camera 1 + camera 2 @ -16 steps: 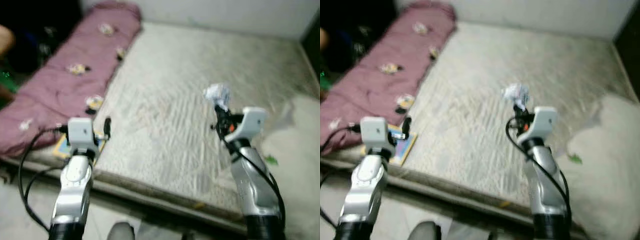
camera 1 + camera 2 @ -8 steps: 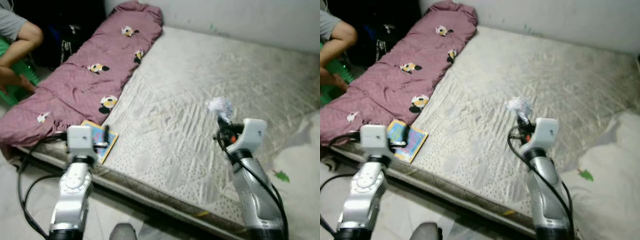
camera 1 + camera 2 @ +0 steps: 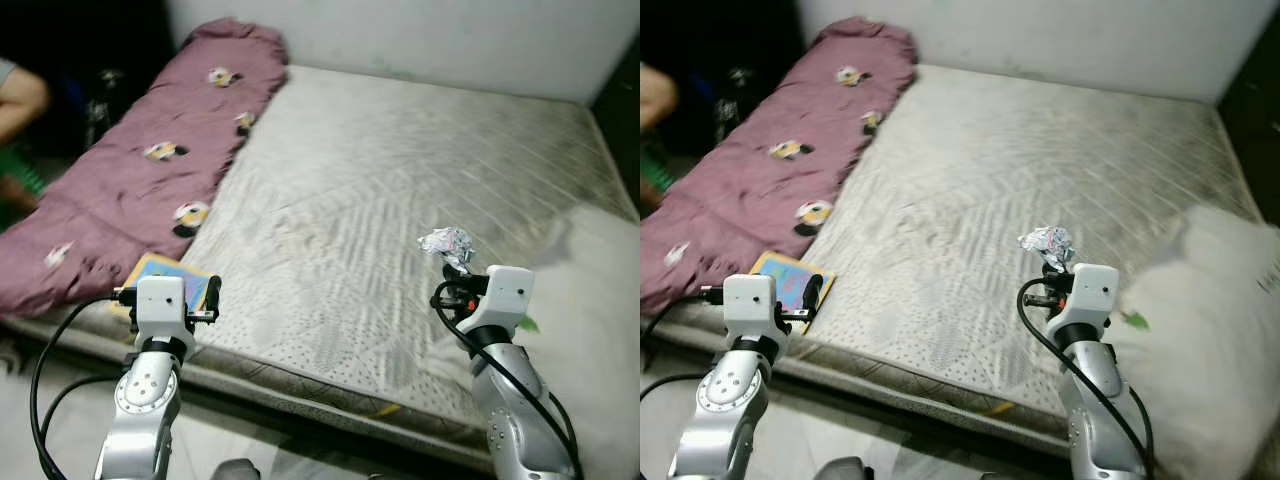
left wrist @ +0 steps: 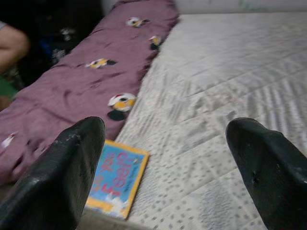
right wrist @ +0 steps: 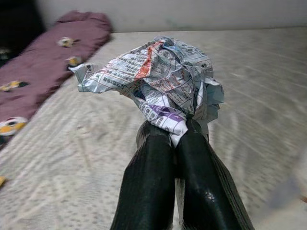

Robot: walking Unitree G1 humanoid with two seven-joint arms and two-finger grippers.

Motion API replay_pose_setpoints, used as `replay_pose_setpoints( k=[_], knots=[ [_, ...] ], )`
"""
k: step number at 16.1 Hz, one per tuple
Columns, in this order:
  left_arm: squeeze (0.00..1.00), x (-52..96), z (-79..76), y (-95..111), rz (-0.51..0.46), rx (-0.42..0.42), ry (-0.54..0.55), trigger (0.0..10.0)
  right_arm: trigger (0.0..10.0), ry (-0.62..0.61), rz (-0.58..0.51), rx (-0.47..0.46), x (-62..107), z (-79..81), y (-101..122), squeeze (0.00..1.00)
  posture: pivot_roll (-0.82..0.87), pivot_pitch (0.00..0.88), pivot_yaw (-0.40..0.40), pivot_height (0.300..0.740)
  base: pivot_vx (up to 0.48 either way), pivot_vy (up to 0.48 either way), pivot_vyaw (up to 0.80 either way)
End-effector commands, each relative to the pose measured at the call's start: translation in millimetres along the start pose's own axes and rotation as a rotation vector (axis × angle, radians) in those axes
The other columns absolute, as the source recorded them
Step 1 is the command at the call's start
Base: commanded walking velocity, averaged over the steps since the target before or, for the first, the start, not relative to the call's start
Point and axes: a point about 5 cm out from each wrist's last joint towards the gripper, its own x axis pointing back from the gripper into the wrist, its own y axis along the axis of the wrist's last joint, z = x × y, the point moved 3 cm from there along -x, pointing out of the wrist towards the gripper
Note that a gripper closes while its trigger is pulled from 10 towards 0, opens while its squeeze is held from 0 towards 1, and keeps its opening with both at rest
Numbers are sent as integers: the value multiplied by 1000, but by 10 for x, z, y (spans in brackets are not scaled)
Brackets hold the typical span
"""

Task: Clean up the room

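My right gripper (image 5: 175,139) is shut on a crumpled ball of newspaper (image 5: 158,76), held in the air above the bare mattress (image 3: 400,180); the newspaper (image 3: 447,243) sticks up past the wrist. A colourful children's book (image 3: 160,275) lies flat at the mattress's front left corner beside a rolled purple blanket (image 3: 150,150). My left gripper (image 4: 163,158) stands open near that corner, one finger (image 4: 62,177) over the book (image 4: 117,177), nothing between the fingers.
A white pillow (image 3: 590,300) with a small green scrap lies at the right. A wall runs behind the mattress. A person's arm (image 3: 20,95) shows at the far left next to dark clutter. Pale floor lies below the mattress's front edge.
The camera has shifted, so the whole scene has slid. The right gripper still holds the newspaper ball, now lower in the view; the left gripper stays open by the book.
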Motion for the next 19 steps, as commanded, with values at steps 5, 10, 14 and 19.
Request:
replay_pose_setpoints(
  k=[5, 10, 14, 19],
  knots=[
    [0, -39, -33, 81, -17, 7, -11, 10000, 10000, -21, -2, 21, -6, -58, 42, 0, 0, 38, -1, 740, 0, 0, -800],
    [0, -49, -25, 99, -17, 25, -5, 10000, 10000, -21, 0, 31, -56, -64, 45, 0, 6, 48, -7, 740, 0, 0, -800],
    [0, -63, -32, 112, -19, 31, -9, 10000, 10000, -27, -3, 37, -67, -79, 50, 0, 5, 51, -6, 740, 0, 359, -800],
    [0, -76, -46, 124, -22, 34, -13, 10000, 10000, -21, -4, 36, -72, -68, 48, 0, 6, 53, -8, 740, 0, 373, -386]
  ],
)
